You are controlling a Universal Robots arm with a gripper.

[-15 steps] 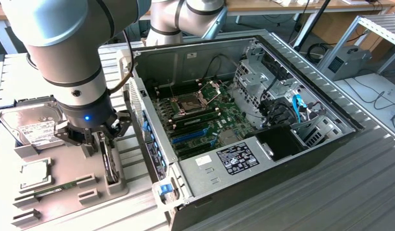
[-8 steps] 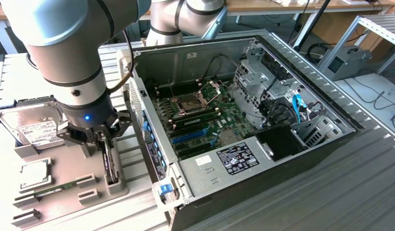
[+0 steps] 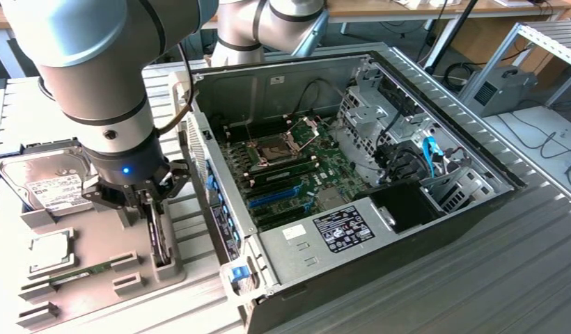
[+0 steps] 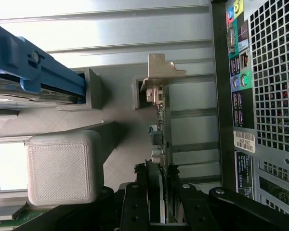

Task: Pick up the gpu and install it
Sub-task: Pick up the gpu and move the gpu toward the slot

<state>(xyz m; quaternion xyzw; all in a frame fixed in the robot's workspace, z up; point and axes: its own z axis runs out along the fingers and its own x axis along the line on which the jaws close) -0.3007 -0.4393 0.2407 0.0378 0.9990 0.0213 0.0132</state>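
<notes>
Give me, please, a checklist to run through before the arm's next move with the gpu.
1. Gripper on the gpu: ok, fingers press both faces.
2. Gpu upright, seated in its holder on the tray: ok.
3. Grip firm enough to lift: cannot tell.
4. Computer case open, motherboard exposed: ok.
5. Blue expansion slots free of cards: ok.
</notes>
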